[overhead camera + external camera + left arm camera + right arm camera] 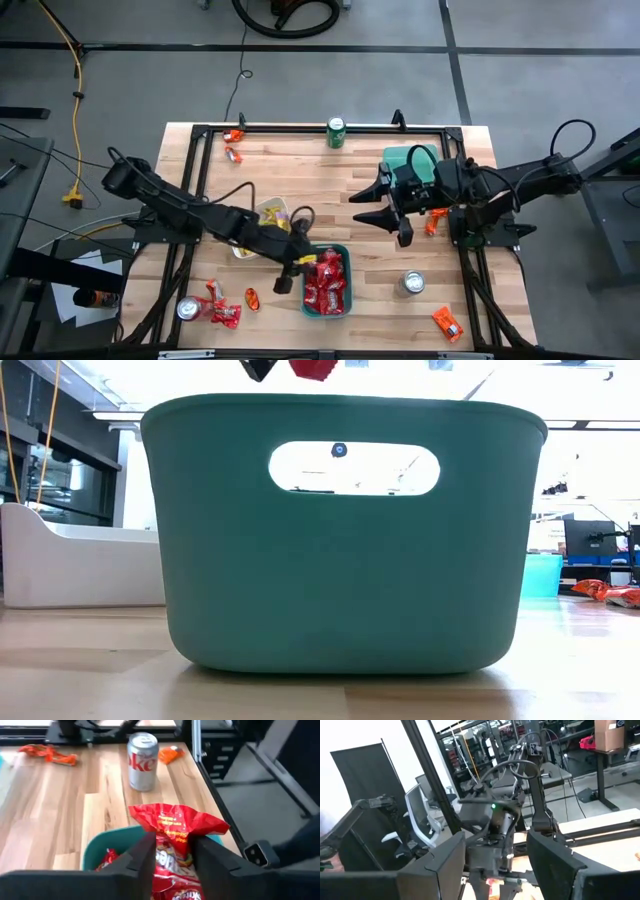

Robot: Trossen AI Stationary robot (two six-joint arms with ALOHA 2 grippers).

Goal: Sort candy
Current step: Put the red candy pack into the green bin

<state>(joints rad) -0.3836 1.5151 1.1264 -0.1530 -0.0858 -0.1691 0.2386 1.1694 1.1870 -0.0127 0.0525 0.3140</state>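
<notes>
A: What is the left gripper [172,862] doing?
B: Its 2 fingers are flanking a shiny red candy packet [176,827] above the teal plastic tray [341,250], jaws parted.
A: And the right gripper [385,206]?
B: It is hanging open over the wooden table [300,170], holding nothing.

The wooden table [300,170] stands on a grey floor [520,80] marked by dark seams. A yellow cable [75,95] runs left of the table. Behind the table, bright ceiling lights and office chairs [422,820] appear.
</notes>
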